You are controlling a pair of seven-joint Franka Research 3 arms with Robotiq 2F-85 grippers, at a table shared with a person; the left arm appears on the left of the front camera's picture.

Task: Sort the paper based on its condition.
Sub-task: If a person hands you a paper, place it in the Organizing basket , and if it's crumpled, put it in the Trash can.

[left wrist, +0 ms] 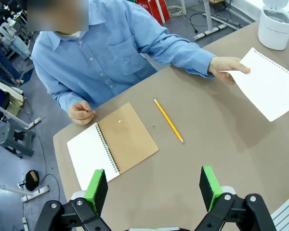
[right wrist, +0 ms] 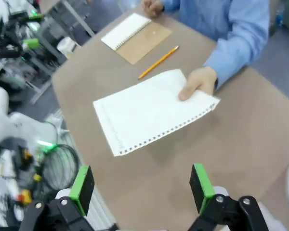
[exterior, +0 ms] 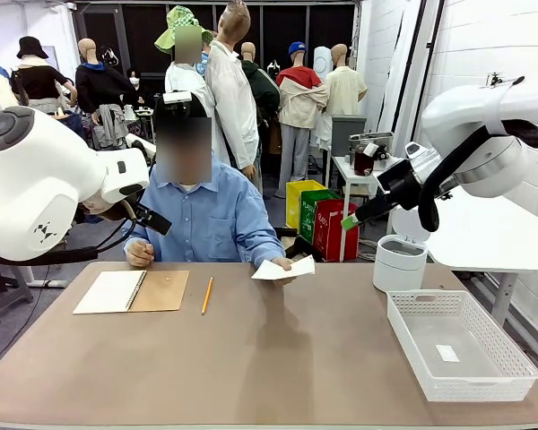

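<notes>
A person at the far side holds one flat white sheet of paper [exterior: 284, 268] by its edge, a little above the table; it is also in the left wrist view [left wrist: 272, 89] and the right wrist view [right wrist: 149, 110]. The sheet has a perforated edge and looks smooth. My right gripper [right wrist: 141, 182] hovers open above and in front of the sheet, with nothing between its fingers; in the front view it hangs high at the right [exterior: 350, 220]. My left gripper [left wrist: 153, 187] is open and empty, high above the table's left part.
An open spiral notebook [exterior: 133, 291] with a brown cover lies at the left, with a yellow pencil [exterior: 206, 295] beside it. A white mesh basket [exterior: 411, 345] holding a tiny white tag [exterior: 447, 353] sits at the right. A white round bin [exterior: 400, 262] stands behind the basket.
</notes>
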